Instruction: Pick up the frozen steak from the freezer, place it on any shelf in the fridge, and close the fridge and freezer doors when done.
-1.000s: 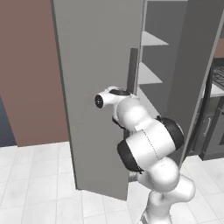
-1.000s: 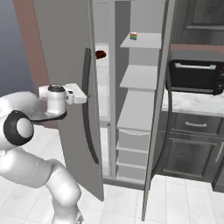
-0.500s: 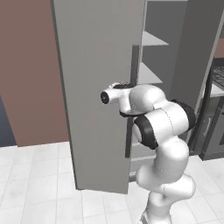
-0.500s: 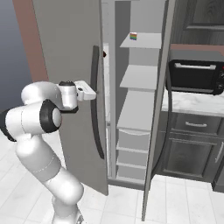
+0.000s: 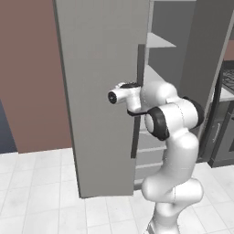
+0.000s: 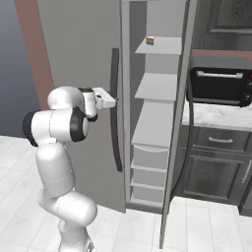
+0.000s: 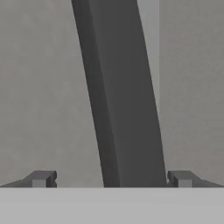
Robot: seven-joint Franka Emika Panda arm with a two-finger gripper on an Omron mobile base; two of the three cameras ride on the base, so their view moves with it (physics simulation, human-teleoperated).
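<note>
My gripper [image 6: 111,101] is open and pressed up to the long dark handle [image 6: 115,108] of the wide grey fridge door [image 6: 78,49]. In the hand view the handle [image 7: 127,109] runs up between the spread fingertips [image 7: 41,178] of the gripper [image 7: 111,179], which hold nothing. That door [image 5: 100,68] stands shut or almost shut against the cabinet. To its right the freezer [image 6: 152,123] is open, showing opaque grey shelves and drawers, and its door [image 6: 178,123] swings out edge-on. The frozen steak and the fridge shelf are hidden behind the fridge door.
A small multicoloured box [image 6: 150,41] sits on the top freezer shelf. A black oven [image 6: 219,86] stands on the counter right of the freezer door, above dark cabinets [image 6: 216,167]. White tiled floor [image 5: 41,196] lies open on the left.
The arm has pushed forward with the handle and the fridge door has swung closed. The dark steak that showed through the gap a second ago is now covered.
</note>
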